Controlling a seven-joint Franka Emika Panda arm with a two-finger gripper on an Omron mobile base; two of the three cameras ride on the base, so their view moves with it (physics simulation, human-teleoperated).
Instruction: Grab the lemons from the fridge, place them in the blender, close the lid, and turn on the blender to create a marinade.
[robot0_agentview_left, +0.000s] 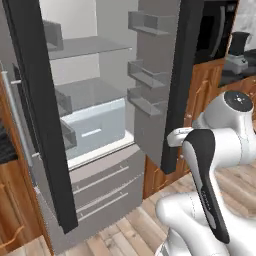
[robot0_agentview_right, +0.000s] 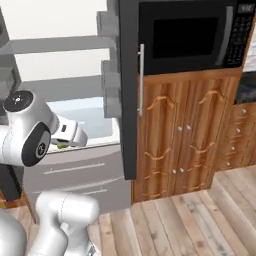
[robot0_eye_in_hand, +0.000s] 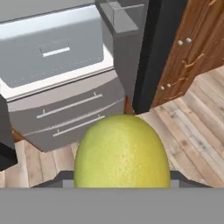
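Jaws clamped on a yellow-green lemon (robot0_eye_in_hand: 122, 152), held close before the hand camera at 6 o'clock of the hand view, between the dark finger tips (robot0_eye_in_hand: 59, 178). Gripper (robot0_agentview_right: 62, 145) seen in the right base view at 9 o'clock, a speck of green at its tip, in front of the open fridge (robot0_agentview_left: 95, 125). Fridge doors swung wide, dark edged, with grey door bins (robot0_agentview_left: 147, 75) and pale shelves inside; a clear crisper drawer (robot0_agentview_left: 95, 127) above two grey freezer drawers (robot0_eye_in_hand: 70, 109). Blender (robot0_agentview_left: 237, 52) on the dark surface at 2 o'clock of the left base view, well apart from the lemon. Microwave (robot0_agentview_right: 187, 35) above brown wooden cabinets (robot0_agentview_right: 185, 135).
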